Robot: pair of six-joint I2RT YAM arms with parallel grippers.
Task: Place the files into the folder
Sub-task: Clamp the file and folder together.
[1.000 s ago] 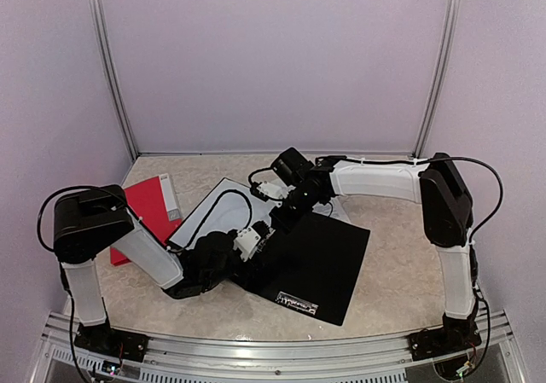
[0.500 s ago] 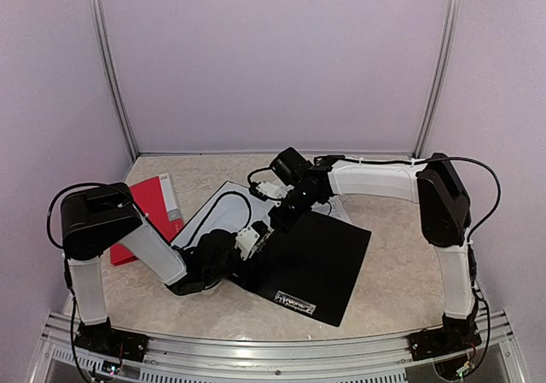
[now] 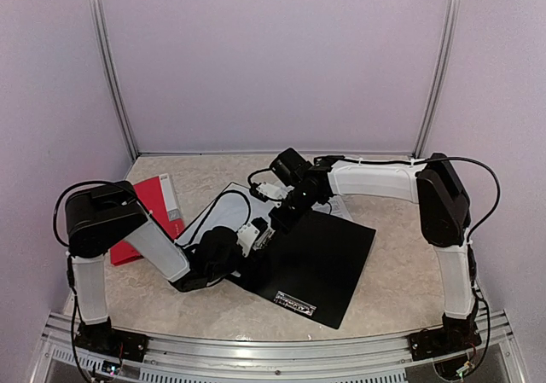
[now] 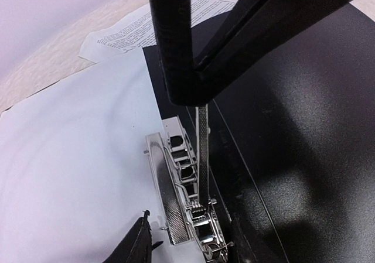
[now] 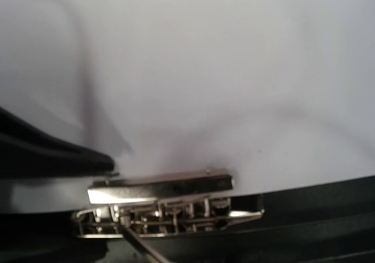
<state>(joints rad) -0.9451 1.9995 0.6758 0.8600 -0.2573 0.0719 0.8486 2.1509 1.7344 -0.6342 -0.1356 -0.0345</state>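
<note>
1. The worktop (image 3: 401, 264) is carrying everything, and it is looking pale and speckled like stone.
2. The two arms are reaching in from the sides, and they are meeting over the middle of the folder.
3. The black folder (image 3: 328, 255) is lying open and flat in the middle of the worktop, turned a bit crooked.
4. The files (image 3: 229, 198) are lying on the left half of the folder. The top sheet (image 4: 76, 157) is looking blank and white, and its edge is sitting right at the metal clip.
5. A printed sheet (image 4: 152, 26) is poking out from under the folder at the far end. It is hanging past the folder's edge, over the worktop.
6. A red booklet (image 3: 145, 208) is lying to the left of the folder, near it.
7. The right pincer (image 4: 199, 96) is coming down from above and is closed tight. It is pinching the top of the thin lever.
8. The left pincer (image 3: 266, 232) is sitting low beside the clip. One black fingertip (image 4: 136, 245) is resting over the blank sheet just beside the clip, and this pincer is partly open and closing.
9. The shiny metal clip (image 4: 173, 198) is sitting on the folder's middle strip, between the white sheet and the black half.
10. The lever (image 4: 203, 152) is standing straight up from the clip.
</note>
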